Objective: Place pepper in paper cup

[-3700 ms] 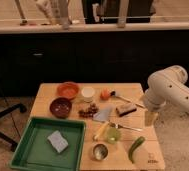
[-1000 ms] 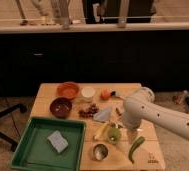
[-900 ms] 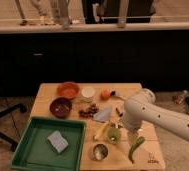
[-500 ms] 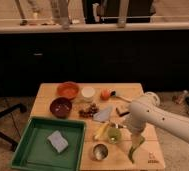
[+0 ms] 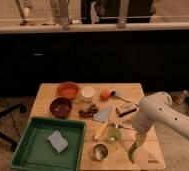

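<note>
The pepper (image 5: 132, 152), long, green and slightly curved, lies near the front right corner of the wooden table (image 5: 45, 92). My gripper (image 5: 138, 141) hangs at the end of the white arm, right over the pepper's upper end, which it hides. The paper cup (image 5: 88, 92), small, white and round, stands at the back middle of the table, well away to the far left of the gripper and pepper.
An orange bowl (image 5: 68, 90) and a dark red bowl (image 5: 61, 106) stand at the back left. A green tray (image 5: 25, 155) holds a grey sponge (image 5: 57, 141). A metal cup (image 5: 100, 151), a translucent green cup (image 5: 114, 135) and a pale yellow item (image 5: 101, 131) lie left of the pepper.
The arm has swung forward and down toward the table's front right, bringing the gripper over the pepper. The objects on the table have not moved.
</note>
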Robot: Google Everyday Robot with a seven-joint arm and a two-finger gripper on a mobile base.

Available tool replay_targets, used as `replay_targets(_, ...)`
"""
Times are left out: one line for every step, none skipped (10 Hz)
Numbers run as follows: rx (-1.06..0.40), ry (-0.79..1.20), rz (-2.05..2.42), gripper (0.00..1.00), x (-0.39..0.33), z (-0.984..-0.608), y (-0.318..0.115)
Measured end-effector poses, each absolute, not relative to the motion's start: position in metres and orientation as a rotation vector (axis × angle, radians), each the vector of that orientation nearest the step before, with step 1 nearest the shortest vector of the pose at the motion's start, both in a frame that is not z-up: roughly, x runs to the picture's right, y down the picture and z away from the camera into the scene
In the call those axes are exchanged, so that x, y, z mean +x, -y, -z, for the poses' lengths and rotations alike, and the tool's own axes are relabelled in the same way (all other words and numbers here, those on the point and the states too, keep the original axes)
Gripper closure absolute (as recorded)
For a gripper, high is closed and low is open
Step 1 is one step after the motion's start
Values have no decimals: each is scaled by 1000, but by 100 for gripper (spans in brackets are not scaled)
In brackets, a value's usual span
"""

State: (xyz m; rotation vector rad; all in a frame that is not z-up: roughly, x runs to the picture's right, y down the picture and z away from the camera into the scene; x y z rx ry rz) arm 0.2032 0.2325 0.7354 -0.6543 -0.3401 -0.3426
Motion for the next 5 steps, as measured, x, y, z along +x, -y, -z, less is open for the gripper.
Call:
replay_targets(-650, 365, 349, 20, 204, -737, -235)
replay_targets(-648, 378, 352, 20, 204, -739, -237)
replay_targets(-647, 386, 354, 20, 206, -740, -240)
replay_targets(-645, 390, 355, 20, 209, -742, -243)
replay_targets(-643, 390, 358, 20, 211, -743, -244)
